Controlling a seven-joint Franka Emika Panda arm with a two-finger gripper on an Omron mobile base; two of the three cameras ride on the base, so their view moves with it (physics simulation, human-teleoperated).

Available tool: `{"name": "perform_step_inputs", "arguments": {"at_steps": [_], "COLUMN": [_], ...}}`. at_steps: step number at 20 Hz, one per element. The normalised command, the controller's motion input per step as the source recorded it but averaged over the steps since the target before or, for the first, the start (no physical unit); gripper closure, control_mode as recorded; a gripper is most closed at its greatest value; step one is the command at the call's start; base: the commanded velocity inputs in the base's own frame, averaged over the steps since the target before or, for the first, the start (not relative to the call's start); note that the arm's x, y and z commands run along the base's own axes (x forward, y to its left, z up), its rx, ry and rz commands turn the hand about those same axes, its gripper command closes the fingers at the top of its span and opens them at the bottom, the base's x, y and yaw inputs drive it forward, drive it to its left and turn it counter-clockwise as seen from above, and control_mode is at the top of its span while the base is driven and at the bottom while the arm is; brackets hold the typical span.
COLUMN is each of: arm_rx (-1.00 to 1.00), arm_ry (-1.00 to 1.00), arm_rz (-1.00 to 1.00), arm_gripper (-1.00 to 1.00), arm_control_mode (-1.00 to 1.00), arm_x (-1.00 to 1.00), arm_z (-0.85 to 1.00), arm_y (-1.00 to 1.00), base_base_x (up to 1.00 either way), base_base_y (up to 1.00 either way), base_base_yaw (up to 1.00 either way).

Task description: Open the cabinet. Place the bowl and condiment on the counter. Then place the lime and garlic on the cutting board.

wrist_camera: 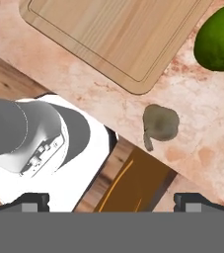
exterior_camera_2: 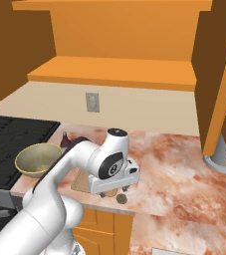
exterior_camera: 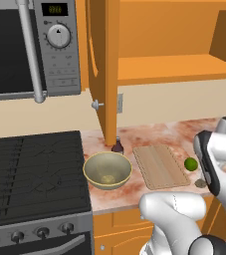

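Note:
The cabinet (exterior_camera: 104, 69) stands open, its shelf (exterior_camera_2: 114, 69) bare. On the counter (exterior_camera: 149, 132) the olive-beige bowl (exterior_camera: 107, 170) sits beside the stove, with the dark condiment bottle (exterior_camera: 117, 145) just behind it. To their right lies the cutting board (exterior_camera: 160, 166), with nothing on it. The lime (exterior_camera: 190, 164) and garlic (exterior_camera: 200, 183) rest on the counter off the board's right edge. My gripper (exterior_camera_2: 114, 191) hangs open over the counter's front edge, short of the garlic (wrist_camera: 159, 123). In the hand view, its fingertips (wrist_camera: 32, 201) are apart and hold nothing, and the lime (wrist_camera: 219, 37) lies beyond.
A black stove (exterior_camera: 35, 174) lies left of the bowl, with a microwave (exterior_camera: 30, 45) above it. The open cabinet doors (exterior_camera_2: 216, 84) jut out over the counter. A grey round base (exterior_camera_2: 221, 154) stands at the counter's right. A wall outlet (exterior_camera_2: 92, 102) is behind.

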Motion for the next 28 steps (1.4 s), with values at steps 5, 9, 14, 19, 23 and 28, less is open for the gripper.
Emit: {"name": "perform_step_inputs", "arguments": {"at_steps": [5, 9, 14, 19, 23, 28], "arm_rx": [0.00, 0.00, 0.00, 0.00, 0.00, 0.00], "arm_ry": [0.00, 0.00, 0.00, 0.00, 0.00, 0.00], "arm_rz": [0.00, 0.00, 0.00, 0.00, 0.00, 0.00], "arm_gripper": [-1.00, -1.00, -1.00, -1.00, -1.00, -1.00], "arm_control_mode": [-1.00, -1.00, -1.00, -1.00, -1.00, -1.00], "arm_x": [0.12, 0.18, 0.18, 0.12, 0.03, 0.00], "arm_z": [-0.09, -0.09, -0.12, -0.23, -0.22, -0.17], "arm_y": [0.01, 0.00, 0.00, 0.00, 0.00, 0.00], "base_base_x": [0.00, 0.00, 0.00, 0.00, 0.00, 0.00], "base_base_y": [0.00, 0.00, 0.00, 0.00, 0.00, 0.00], "base_base_yaw": [0.00, 0.00, 0.00, 0.00, 0.00, 0.00]}}
